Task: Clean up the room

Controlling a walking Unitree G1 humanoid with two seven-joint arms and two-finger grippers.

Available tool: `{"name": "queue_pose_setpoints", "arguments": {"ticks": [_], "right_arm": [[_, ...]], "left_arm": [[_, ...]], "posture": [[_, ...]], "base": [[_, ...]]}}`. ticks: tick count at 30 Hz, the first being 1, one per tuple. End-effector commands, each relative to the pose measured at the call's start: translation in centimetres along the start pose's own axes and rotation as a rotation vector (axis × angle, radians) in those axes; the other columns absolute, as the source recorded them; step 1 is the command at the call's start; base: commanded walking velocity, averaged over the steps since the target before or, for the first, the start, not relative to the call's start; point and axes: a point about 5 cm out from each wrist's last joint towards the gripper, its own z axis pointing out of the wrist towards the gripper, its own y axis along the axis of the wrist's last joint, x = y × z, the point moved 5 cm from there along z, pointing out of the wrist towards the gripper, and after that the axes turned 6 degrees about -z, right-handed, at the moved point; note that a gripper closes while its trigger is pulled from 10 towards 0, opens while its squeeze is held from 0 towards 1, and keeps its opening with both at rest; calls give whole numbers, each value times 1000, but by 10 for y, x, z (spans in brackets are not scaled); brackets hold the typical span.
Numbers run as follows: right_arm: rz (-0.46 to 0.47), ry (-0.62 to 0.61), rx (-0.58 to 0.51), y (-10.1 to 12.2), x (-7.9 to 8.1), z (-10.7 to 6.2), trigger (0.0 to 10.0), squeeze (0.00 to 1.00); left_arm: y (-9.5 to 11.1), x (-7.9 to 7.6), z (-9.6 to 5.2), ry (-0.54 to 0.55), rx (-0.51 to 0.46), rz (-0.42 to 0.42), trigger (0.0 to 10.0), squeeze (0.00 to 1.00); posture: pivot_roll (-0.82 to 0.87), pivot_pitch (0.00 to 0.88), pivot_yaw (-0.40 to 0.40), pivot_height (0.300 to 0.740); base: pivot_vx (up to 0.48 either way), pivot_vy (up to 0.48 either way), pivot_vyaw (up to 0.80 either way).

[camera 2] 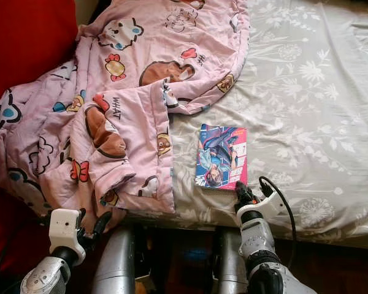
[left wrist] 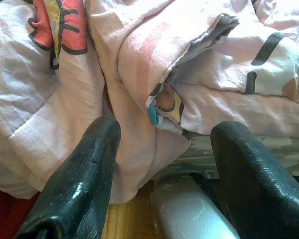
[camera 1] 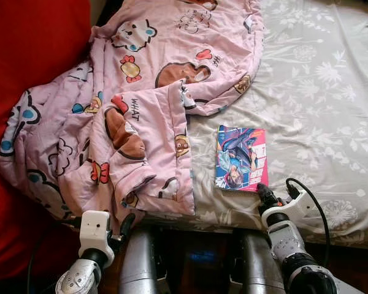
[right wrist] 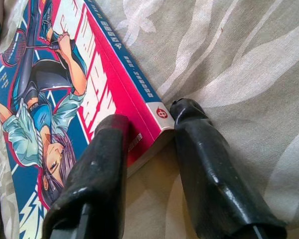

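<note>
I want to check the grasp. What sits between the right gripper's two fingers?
In the right wrist view, the near corner of the manga book lies between the right gripper fingers, on the grey sheet.

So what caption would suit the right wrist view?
Right pincer open, straddling the near corner of a manga book lying on a floral bedsheet.

Colourful manga book [camera 1: 241,158] flat on bedsheet [camera 1: 319,104], beside crumpled pink blanket [camera 1: 135,104]
</note>
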Motion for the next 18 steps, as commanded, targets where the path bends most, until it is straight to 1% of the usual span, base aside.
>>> {"name": "queue_pose_setpoints", "arguments": {"ticks": [1,4,6,8,11,13,14,16,18], "right_arm": [[17,-24,58,-20,-5,-6,0,0],[11,-25,58,-21,-5,-6,0,0],[1,-43,40,-18,-8,-7,0,0],[-24,-78,18,-15,-14,-8,0,0],[-35,-111,-3,-14,-21,-12,0,0],[-58,-146,-29,-11,-29,-15,0,0],[-84,-168,-53,-8,-34,-18,0,0],[-112,-164,-68,-6,-36,-20,0,0],[-113,-162,-81,-7,-35,-21,0,0]], "left_arm": [[-12,7,-5,19,52,19,10000,0],[-13,6,-3,17,54,19,10000,0],[-14,5,-2,16,53,18,10000,0],[-13,6,1,17,51,17,10000,0],[-13,6,4,19,50,17,10000,0],[-13,6,7,19,46,15,10000,0],[-12,5,10,19,41,13,10000,0],[-11,5,14,19,37,11,10000,0],[-11,4,19,18,33,9,10000,0]], "posture": [[121,326,77,610],[116,320,75,610],[114,315,74,610],[106,305,71,610],[99,294,67,610],[98,287,67,610],[90,275,66,610],[79,261,63,610],[67,237,56,610]], "base": [[0,0,0],[0,0,0],[0,0,0],[0,0,0],[0,0,0],[0,0,0],[0,0,0],[0,0,0],[0,0,0]]}}
